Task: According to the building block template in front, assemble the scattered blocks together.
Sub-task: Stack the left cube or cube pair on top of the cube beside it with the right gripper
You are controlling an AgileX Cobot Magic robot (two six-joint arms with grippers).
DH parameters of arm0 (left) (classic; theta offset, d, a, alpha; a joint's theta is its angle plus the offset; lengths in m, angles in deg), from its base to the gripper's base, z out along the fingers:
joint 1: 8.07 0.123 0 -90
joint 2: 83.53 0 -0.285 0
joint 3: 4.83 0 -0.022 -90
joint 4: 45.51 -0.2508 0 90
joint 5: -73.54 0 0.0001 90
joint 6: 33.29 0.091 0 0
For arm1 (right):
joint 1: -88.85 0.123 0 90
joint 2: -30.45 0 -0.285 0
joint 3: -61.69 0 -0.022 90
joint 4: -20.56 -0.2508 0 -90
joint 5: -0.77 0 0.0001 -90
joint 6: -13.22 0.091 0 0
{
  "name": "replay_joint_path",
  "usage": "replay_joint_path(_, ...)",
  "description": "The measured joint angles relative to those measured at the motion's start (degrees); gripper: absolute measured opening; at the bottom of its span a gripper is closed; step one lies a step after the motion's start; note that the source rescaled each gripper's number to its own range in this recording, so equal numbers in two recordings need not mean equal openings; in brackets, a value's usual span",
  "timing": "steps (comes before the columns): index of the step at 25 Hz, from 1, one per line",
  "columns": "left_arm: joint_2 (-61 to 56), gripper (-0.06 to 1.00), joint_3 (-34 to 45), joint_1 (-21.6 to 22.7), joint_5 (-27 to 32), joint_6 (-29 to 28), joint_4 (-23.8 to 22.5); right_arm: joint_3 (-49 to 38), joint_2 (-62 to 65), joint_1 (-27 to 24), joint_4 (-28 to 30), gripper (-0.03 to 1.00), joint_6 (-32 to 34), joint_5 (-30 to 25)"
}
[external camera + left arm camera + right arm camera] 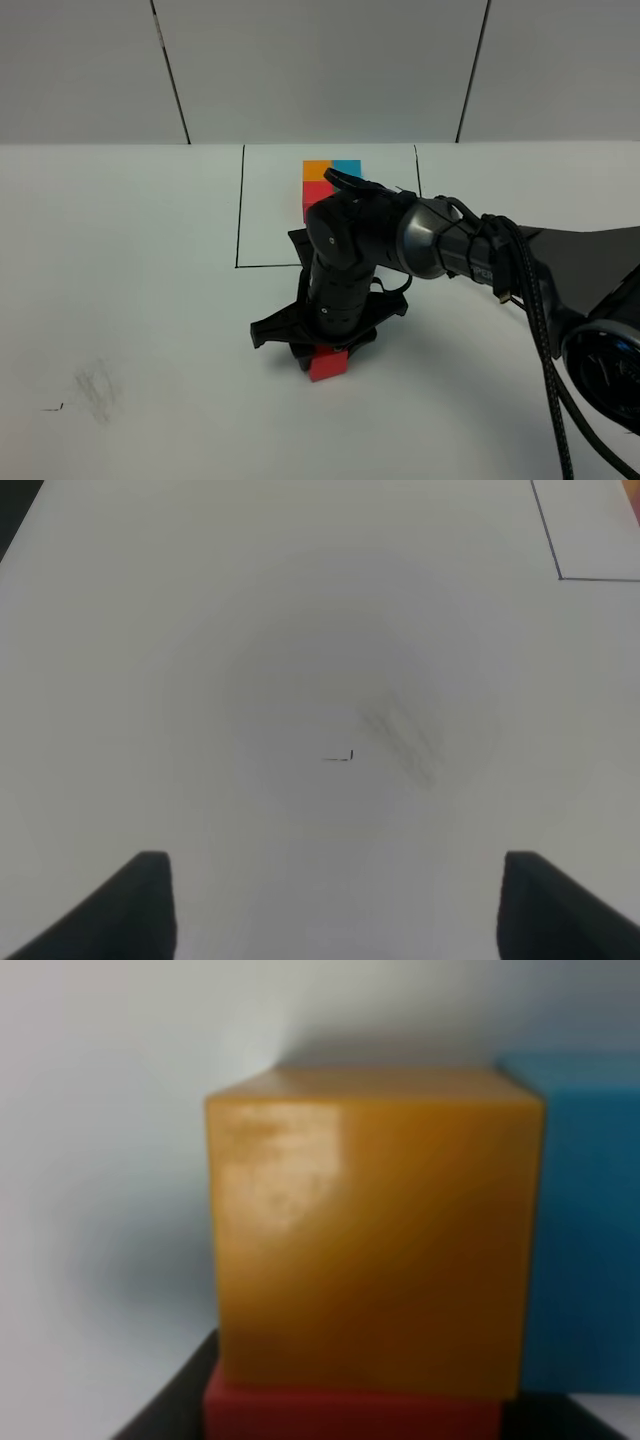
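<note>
The building block template [330,180], an orange, a blue and a red cube in an L, sits inside the black-lined rectangle at the back. My right gripper [320,350] reaches across the middle, just in front of the rectangle, and is down on the scattered red cube [328,365]. In the right wrist view the red cube [350,1412] lies between the dark fingers [165,1410], against the orange cube [370,1230], with the sky-blue cube [585,1220] beside the orange one. The arm hides the orange and sky-blue cubes in the exterior view. My left gripper [325,910] is open and empty over bare table.
A grey scuff and a small black mark [95,385] are on the white table at the front left, and they also show in the left wrist view [400,735]. A corner of the black rectangle line [560,577] shows there too. The right arm's cables [540,320] run along the right side.
</note>
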Motion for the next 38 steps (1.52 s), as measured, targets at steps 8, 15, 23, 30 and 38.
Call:
replay_joint_path(8,0.0,0.61,0.0,0.0,0.0,0.0,0.0,0.0,2.6,-2.0,-1.4,0.01,0.4,-0.6)
replay_joint_path(15,0.0,0.61,0.0,0.0,0.0,0.0,0.0,0.0,2.7,-2.9,-1.4,0.01,1.5,-0.6)
replay_joint_path(23,0.0,0.61,0.0,0.0,0.0,0.0,0.0,0.0,2.7,-5.6,-1.2,0.01,1.9,-1.1)
replay_joint_path(30,0.0,0.61,0.0,0.0,0.0,0.0,0.0,0.0,2.7,-5.9,-1.0,0.01,1.9,-1.3)
replay_joint_path(38,0.0,0.61,0.0,0.0,0.0,0.0,0.0,-4.3,2.9,-4.6,-1.4,0.01,2.6,0.1)
